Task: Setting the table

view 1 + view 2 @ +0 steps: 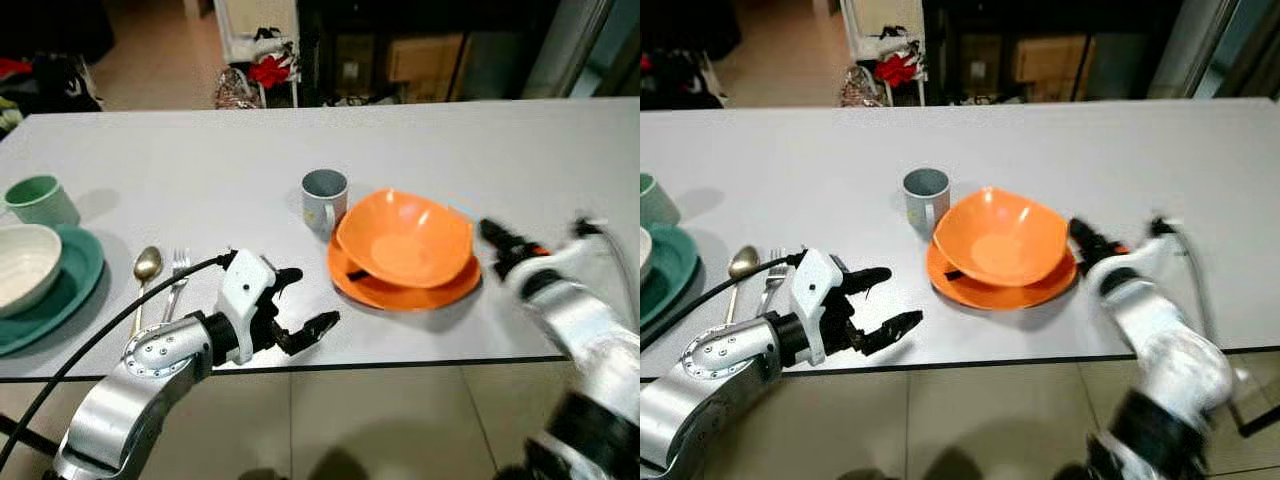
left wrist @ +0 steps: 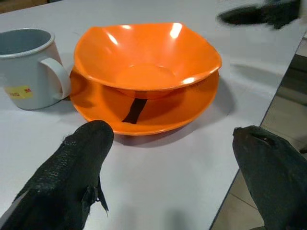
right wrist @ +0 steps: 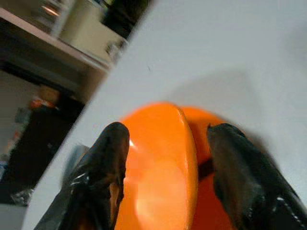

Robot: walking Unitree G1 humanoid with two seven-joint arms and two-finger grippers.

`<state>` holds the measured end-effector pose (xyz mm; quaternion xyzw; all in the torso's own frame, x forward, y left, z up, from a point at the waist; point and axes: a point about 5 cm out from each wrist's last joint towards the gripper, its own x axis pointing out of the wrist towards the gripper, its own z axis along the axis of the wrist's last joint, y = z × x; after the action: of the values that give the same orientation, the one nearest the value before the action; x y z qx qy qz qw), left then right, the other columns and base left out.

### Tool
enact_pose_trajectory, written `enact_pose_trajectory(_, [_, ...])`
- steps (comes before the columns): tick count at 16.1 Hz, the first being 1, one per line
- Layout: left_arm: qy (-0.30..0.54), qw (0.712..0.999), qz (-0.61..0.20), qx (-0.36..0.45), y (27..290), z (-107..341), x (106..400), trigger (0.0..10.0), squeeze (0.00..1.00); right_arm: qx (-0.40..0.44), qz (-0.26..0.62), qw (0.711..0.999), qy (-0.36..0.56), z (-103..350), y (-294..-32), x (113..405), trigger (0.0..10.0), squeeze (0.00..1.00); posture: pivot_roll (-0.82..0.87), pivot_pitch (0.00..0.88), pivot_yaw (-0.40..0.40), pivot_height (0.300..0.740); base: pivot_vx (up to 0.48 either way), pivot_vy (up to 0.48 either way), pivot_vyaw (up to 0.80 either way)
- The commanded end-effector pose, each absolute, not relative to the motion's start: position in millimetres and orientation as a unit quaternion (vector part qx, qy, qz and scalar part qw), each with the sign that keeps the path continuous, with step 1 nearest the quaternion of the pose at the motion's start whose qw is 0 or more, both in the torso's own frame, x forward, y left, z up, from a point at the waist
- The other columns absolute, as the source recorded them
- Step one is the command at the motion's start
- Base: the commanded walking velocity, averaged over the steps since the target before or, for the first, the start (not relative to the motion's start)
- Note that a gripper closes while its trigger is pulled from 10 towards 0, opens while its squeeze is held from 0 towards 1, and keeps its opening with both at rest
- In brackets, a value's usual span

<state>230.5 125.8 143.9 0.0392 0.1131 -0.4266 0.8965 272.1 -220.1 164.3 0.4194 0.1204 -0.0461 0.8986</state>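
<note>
Where the grey mug (image 2: 29, 67) carries a yellow label, its writing is unreadable. Left claw (image 1: 300, 305) hovers spread and empty at the tabletop (image 1: 200, 170) edge. Right claw (image 3: 168, 182) gapes, empty, toward the orange bowl (image 1: 405, 238).

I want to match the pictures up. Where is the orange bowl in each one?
Left eye: orange bowl right of centre, on the orange plate.
Right eye: centre.
Left wrist: upper middle, beyond the left gripper.
Right wrist: bottom centre, between the right gripper fingers.
Shared landmark: grey mug beside it.

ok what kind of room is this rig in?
Likely a home dining area: a long grey table laid with an orange bowl on a plate, a mug, fork and spoon; household clutter behind.
</note>
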Motion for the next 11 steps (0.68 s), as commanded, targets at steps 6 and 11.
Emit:
enact_pose_trajectory(6, [0.012,0.975,-0.222,-0.023,153.0,174.1,254.1,10.0,0.0,0.161,0.113,0.979,0.043,216.5,-167.3,243.2,10.0,1.0,0.07,0.0,0.072,0.74,0.0,0.0,0.13])
enact_pose_trajectory(11, [0.004,0.993,-0.116,0.026,165.4,173.2,247.5,10.0,0.0,-0.062,0.152,0.986,-0.02,221.2,-144.5,246.8,10.0,1.0,0.11,0.0,0.027,0.74,0.0,0.0,0.8])
